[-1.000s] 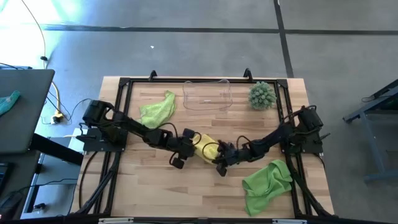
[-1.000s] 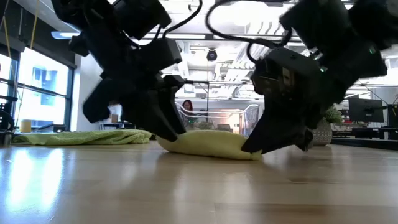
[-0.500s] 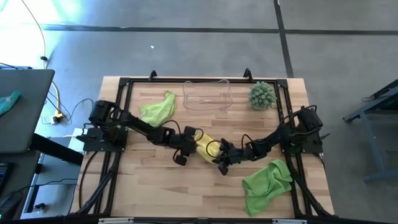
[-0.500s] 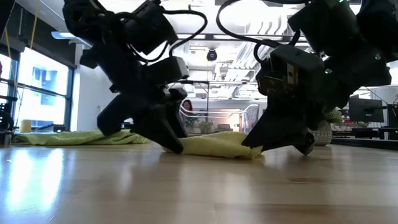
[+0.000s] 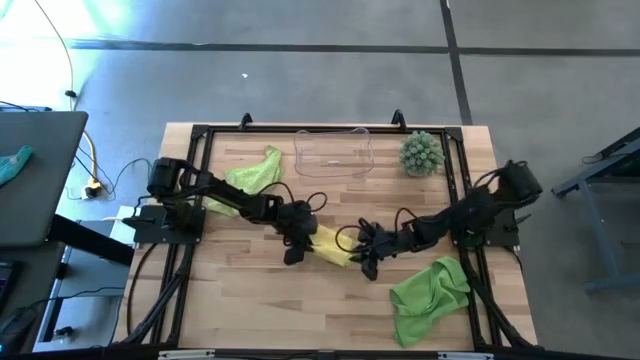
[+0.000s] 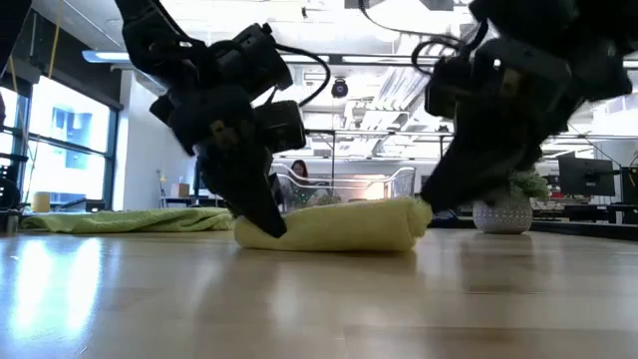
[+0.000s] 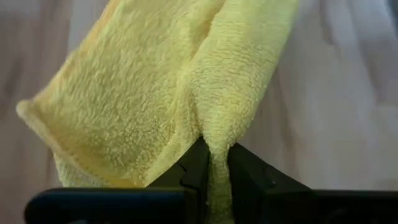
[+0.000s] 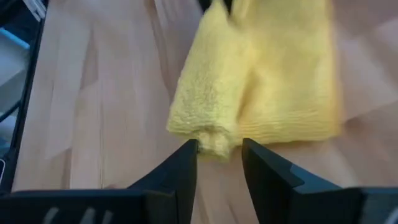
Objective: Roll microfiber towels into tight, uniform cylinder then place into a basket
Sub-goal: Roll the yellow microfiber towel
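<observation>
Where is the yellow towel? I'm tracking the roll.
In the high view the yellow towel lies mid-table between the left gripper and right gripper.

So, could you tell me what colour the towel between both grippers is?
Bright yellow towel; the left wrist view shows it best.

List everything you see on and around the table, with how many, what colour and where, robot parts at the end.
Yellow towel: one, yellow, partly rolled, table centre.
Green towels: two, lime; one crumpled at back left, one crumpled at front right.
Basket: one, clear plastic, back centre.
Spiky plant: one, green, back right.
Teal cloth: one, on the side surface left of the table.
Person: one, far in the room behind.
Left gripper: dark, pinching the yellow towel's edge.
Right gripper: dark, open at the roll's other end.
</observation>
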